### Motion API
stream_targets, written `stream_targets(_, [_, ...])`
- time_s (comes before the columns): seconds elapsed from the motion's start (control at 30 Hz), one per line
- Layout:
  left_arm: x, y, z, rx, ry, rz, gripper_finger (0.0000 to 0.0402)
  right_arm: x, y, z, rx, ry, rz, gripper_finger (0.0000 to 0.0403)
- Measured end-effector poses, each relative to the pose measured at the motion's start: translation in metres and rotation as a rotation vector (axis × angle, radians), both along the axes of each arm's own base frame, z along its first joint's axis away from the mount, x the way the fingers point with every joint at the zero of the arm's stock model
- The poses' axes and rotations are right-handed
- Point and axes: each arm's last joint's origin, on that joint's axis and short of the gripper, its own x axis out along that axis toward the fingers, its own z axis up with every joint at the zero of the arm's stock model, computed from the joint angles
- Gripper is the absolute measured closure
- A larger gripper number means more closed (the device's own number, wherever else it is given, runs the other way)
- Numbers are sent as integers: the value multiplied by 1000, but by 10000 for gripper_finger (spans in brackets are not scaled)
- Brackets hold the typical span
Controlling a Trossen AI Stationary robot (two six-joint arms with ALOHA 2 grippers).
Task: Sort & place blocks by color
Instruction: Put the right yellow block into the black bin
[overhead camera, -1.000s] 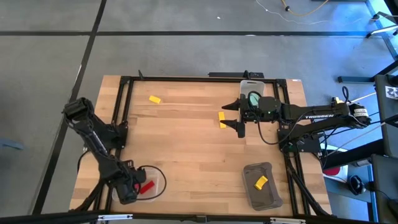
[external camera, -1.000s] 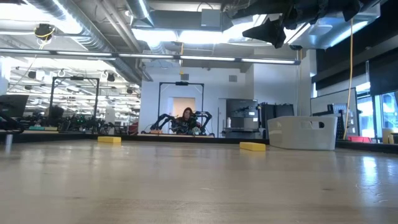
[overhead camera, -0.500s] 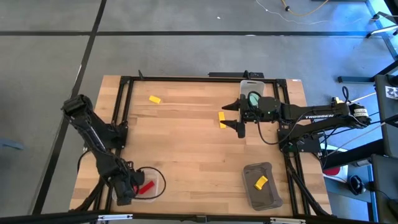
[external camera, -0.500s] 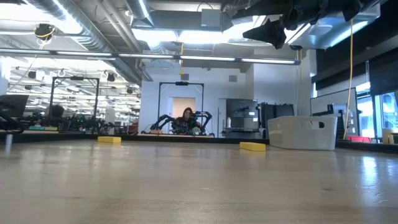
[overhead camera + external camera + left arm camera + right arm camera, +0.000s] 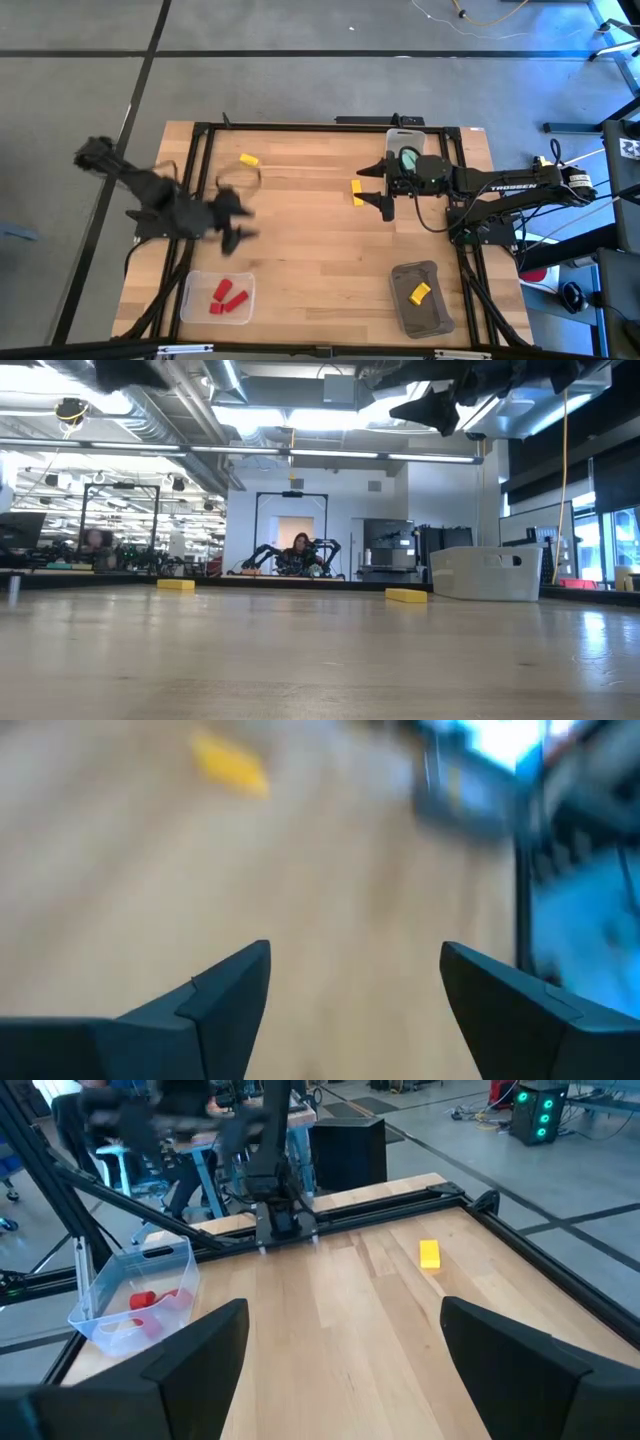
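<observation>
In the high view, my left gripper [image 5: 243, 220] hovers open and blurred over the left middle of the table, holding nothing; its wrist view shows open fingers [image 5: 355, 980] and a yellow block [image 5: 230, 765] ahead. Three red blocks [image 5: 227, 296] lie in a clear bin [image 5: 190, 300] at the near-left corner. One yellow block [image 5: 249, 160] lies near the far edge, another [image 5: 357, 190] just beside my open right gripper [image 5: 386, 190], which hangs above the table [image 5: 440, 405]. A third yellow block [image 5: 420, 292] lies in the grey bin [image 5: 405, 320]. A teal block [image 5: 409, 157] shows in the far bin.
The black frame rails [image 5: 300, 127] run round the table edges. A pale bin [image 5: 487, 573] stands at the far right in the low view, and both loose yellow blocks [image 5: 176, 584] [image 5: 406, 595] rest flat on the wood. Bare wood lies between the two arms.
My left arm has swung quickly away from the clear bin at the near-left corner, toward the far edge and the table's middle. The bin, covered by the gripper before, now shows three red blocks inside. My right arm has kept still.
</observation>
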Motion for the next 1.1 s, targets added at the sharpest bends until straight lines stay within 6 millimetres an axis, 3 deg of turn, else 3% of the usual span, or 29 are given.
stream_targets(0.13, [6, 41, 24, 143, -187, 112, 119, 0, -1, 3, -10, -32, -30, 73])
stream_targets(0.27, [3, 69, 41, 250, -318, 184, 119, 1, -2, 6, -18, -64, -57, 73])
stream_targets(0.37, [5, 80, 38, 290, -394, 219, 119, 1, -2, 8, -19, -84, -62, 73])
stream_targets(0.6, [19, 80, -10, 174, -664, 190, 119, 1, -2, 10, -20, -100, -62, 73])
stream_targets(0.7, [19, 78, -24, 158, -692, 190, 119, 1, -2, 10, -19, -100, -61, 73])
stream_targets(1.1, [18, 78, -24, 305, -674, 134, 119, 1, -2, 10, -14, -102, -62, 73])
